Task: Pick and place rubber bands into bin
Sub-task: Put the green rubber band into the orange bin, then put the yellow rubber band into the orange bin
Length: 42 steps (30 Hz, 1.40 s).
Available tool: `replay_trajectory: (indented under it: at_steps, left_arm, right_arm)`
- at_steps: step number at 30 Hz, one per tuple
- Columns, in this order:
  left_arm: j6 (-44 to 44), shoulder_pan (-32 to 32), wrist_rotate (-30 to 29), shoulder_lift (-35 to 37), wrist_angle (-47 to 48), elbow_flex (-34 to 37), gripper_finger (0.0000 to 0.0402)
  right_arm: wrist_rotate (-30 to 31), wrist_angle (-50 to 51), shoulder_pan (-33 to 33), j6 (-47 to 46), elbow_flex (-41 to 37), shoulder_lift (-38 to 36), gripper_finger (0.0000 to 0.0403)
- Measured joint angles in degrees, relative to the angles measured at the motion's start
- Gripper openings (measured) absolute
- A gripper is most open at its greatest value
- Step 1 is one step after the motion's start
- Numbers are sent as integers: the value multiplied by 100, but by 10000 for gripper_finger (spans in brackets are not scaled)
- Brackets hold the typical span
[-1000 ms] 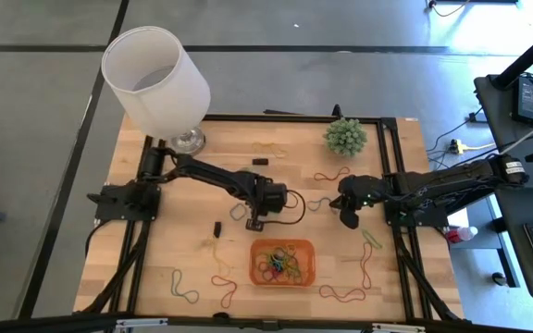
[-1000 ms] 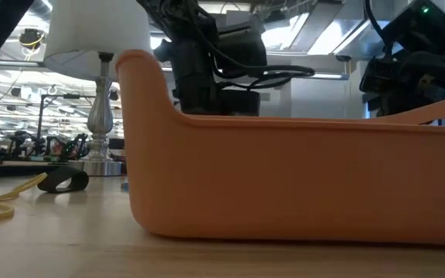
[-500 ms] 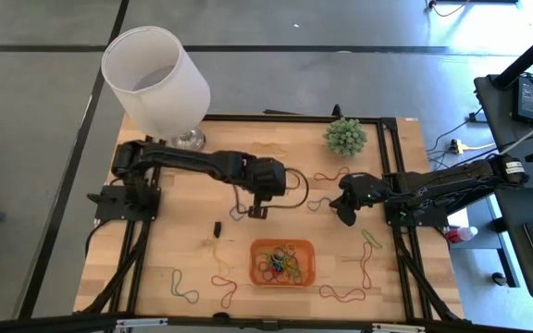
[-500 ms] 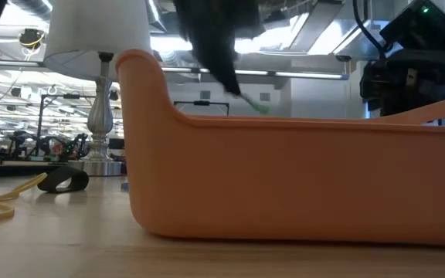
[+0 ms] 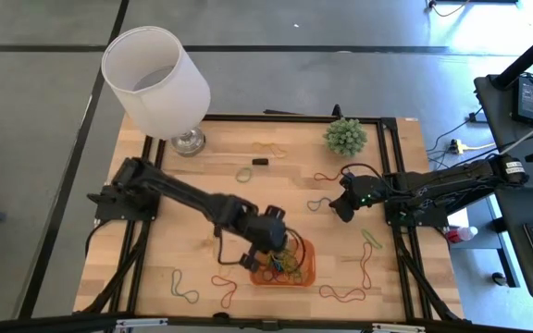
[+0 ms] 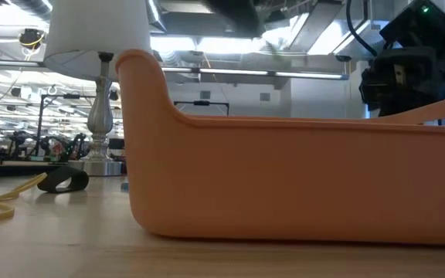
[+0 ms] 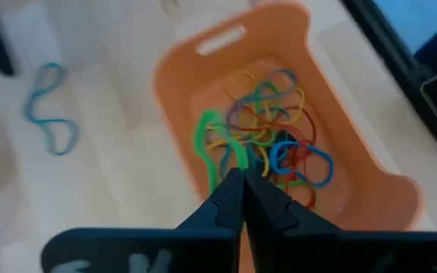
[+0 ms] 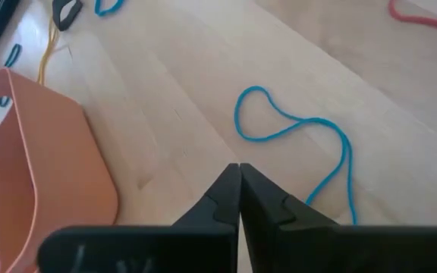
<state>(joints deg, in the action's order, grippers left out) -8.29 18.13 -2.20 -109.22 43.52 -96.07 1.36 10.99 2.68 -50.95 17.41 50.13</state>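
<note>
The orange bin (image 5: 303,274) sits near the table's near edge and holds a tangle of coloured rubber bands (image 7: 279,136); its wall (image 6: 284,177) fills the low view. My left gripper (image 5: 271,243) hovers over the bin's left half, shut on a green rubber band (image 7: 205,136). My right gripper (image 5: 344,207) is shut and holds nothing. It is above the table to the right of the middle, beside a blue band (image 8: 294,129) that lies flat on the wood (image 5: 318,203). More loose bands lie scattered on the table. My left gripper pinches the green rubber band between its two fingertips (image 7: 232,182), at one spot of the loop (image 7: 238,161), from above pointing down. The band is lifted and hangs slack below the fingers over the bands in the bin.
A lamp with a white shade (image 5: 155,79) stands at the far left corner and a green plant (image 5: 345,137) at the far right. Small black pieces (image 5: 260,161) (image 5: 218,228) and loose bands (image 5: 340,294) (image 5: 225,287) (image 5: 185,287) (image 5: 371,239) (image 5: 243,173) lie about.
My left gripper has risen from the table's middle, with a green band dangling from its tips. It has then swung toward the near edge until it is over the bin. A green band on the far middle of the table, which the arm covered before, shows now.
</note>
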Motion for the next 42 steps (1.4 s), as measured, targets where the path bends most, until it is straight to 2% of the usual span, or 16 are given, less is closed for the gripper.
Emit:
replay_trajectory:
  at_steps: [8,11,17,22,27,32,39,42]
  left_arm:
    - [256,320,78,-743,-27,7,9]
    - [536,330,125,-862,-30,7,31]
    - [564,248,173,-871,-23,7,86]
    - [552,-2,138,-681,66,-1,110]
    - [407,-505,-302,-239,80,-1,103]
    - [131,-1335,-832,114,116,-2,89]
    - [-46,-2503,-1275,147,68,0,93]
    - [306,-2861,-1329,117,73,2,101]
  right_arm:
    - [-4,-7,50,-301,0,0,12]
    - [-14,-7,51,-302,0,0,12]
    - [-14,-5,50,-290,0,0,12]
    - [-16,-3,51,-276,0,0,12]
    - [-1,8,50,-261,2,0,12]
    - [4,4,50,-239,2,0,12]
    - [54,-2,50,-119,2,0,12]
    - [61,-3,50,55,2,0,12]
